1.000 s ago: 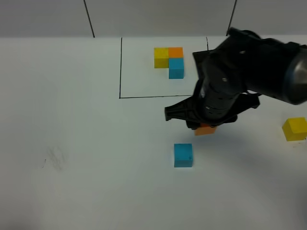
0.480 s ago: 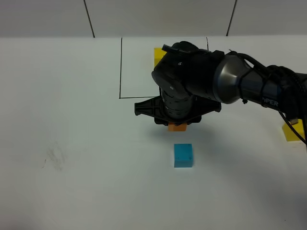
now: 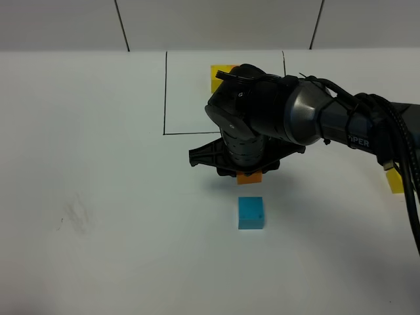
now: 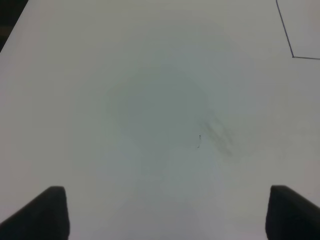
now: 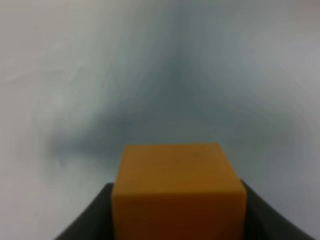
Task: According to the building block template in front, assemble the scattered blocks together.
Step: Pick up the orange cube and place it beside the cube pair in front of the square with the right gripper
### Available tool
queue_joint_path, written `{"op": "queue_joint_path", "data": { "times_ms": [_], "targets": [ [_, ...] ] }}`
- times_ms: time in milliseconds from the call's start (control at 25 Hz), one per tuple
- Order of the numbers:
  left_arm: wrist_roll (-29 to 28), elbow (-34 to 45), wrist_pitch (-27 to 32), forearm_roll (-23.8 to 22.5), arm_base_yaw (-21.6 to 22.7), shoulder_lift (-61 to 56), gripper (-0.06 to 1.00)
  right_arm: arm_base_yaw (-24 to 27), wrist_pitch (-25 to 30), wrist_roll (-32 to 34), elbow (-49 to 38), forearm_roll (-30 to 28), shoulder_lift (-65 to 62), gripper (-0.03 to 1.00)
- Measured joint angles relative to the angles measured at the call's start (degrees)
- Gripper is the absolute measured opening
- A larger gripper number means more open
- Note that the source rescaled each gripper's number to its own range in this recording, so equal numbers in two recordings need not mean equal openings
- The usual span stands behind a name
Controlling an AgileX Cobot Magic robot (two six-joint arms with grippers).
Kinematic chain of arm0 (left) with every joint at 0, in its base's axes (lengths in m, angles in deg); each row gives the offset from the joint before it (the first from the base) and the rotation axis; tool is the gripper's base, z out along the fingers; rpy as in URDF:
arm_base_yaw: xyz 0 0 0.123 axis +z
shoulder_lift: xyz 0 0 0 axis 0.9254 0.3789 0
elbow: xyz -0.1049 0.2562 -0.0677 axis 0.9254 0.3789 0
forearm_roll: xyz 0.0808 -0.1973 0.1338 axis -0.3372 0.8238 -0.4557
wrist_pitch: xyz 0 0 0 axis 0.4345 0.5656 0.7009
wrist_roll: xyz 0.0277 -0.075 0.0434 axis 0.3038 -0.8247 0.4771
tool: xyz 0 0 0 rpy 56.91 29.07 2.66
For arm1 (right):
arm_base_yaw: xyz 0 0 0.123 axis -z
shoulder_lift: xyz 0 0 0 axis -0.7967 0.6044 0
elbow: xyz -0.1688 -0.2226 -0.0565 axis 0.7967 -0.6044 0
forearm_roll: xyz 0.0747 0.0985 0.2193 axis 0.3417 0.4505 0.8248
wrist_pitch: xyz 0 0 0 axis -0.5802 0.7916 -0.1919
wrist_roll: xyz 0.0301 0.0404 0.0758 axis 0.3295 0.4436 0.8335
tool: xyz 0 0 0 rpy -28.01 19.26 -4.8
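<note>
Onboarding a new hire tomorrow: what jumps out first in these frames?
The bulky black right arm fills the middle of the high view, its claw shut on the orange cube. A light blue cube lies just nearer the camera, apart; the arm hides most of the framed template.

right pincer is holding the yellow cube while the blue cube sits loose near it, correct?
Not quite. The right pincer is holding the orange cube, not a yellow one; the right wrist view shows it clamped there. The blue cube does sit loose near it.
</note>
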Motion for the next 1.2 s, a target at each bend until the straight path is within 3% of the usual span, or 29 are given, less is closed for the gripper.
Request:
{"op": "queue_joint_path", "data": {
  "times_ms": [1200],
  "targets": [
    [0.0, 0.0, 0.0, 0.0, 0.0, 0.0, 0.68, 0.0, 0.54, 0.33, 0.07, 4.14, 6.65, 0.24]
  ]
}}
